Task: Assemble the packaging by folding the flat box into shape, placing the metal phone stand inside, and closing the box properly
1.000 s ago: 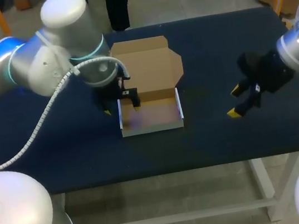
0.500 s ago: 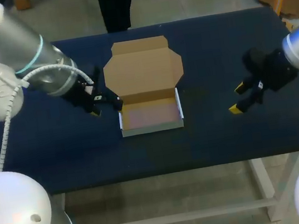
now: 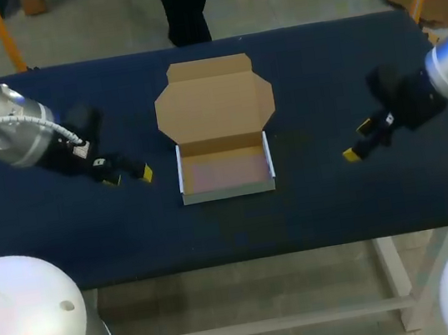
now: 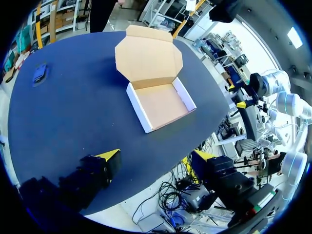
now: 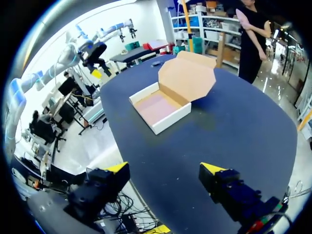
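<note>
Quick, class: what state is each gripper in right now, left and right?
Left gripper: open, holding nothing.
Right gripper: open, holding nothing.

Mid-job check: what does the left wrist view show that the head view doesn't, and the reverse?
Only the left wrist view: a small dark object on the table, off to one side of the box. Only the head view: the left arm itself. Both: the box, open and empty, lid laid flat back, and the left hand, open, apart from it.
</note>
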Motion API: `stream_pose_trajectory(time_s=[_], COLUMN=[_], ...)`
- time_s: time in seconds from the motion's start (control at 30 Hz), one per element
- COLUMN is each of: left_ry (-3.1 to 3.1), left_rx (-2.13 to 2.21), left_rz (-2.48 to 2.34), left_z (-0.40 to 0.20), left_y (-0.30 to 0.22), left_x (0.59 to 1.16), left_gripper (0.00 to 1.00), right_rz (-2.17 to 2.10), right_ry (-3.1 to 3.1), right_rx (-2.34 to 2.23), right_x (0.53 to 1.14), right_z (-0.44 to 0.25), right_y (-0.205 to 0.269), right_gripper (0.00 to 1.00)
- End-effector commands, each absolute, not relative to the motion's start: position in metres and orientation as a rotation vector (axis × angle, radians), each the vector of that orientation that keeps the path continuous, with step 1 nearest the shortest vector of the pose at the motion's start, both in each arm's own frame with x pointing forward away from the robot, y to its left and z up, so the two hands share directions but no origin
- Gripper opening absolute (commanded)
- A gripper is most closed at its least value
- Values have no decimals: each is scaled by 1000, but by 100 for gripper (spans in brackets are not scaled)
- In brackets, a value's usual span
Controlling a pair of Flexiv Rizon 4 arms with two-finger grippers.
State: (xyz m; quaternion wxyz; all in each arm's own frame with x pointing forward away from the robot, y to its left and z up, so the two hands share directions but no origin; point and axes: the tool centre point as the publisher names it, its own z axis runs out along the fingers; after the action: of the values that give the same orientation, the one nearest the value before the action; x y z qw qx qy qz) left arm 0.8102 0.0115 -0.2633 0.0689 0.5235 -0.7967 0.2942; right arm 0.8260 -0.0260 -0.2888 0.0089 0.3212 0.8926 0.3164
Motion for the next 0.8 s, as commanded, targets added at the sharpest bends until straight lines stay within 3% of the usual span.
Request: stream_pose_trajectory(time_s=[0.03,0.8], left_ry=[-2384,-2190], left_rx=[1670,2156], left_rz=[985,650], left_z=[-246,-186], left_y=[28,70], left_x=[787,747], left_gripper=[100,100], right_rz=[964,698], right_ry=[2771,2533], right_rx=[1100,1812], right_x=[824,809], right_z=[-279,-234], right_y=[-28,-62], right_gripper=[100,100])
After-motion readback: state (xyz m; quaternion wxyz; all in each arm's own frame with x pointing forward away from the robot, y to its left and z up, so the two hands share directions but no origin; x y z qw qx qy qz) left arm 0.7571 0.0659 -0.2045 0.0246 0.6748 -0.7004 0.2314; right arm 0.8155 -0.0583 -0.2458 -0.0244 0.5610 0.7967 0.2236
